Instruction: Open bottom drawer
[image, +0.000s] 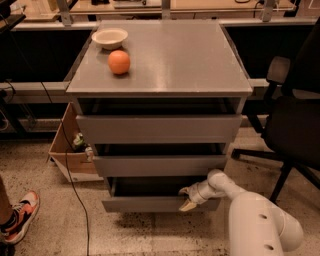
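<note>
A grey three-drawer cabinet stands in the middle. The bottom drawer is the lowest, slimmest grey front, and it stands pulled out a little, with a dark gap above its front. My gripper is at the right part of that drawer's top edge, one finger above the front and one pale finger against its face. The white arm comes in from the lower right. The top drawer and middle drawer sit further back.
An orange and a white bowl sit on the cabinet top. A cardboard box and a black cable are at the left, a shoe at lower left, and a black office chair at the right.
</note>
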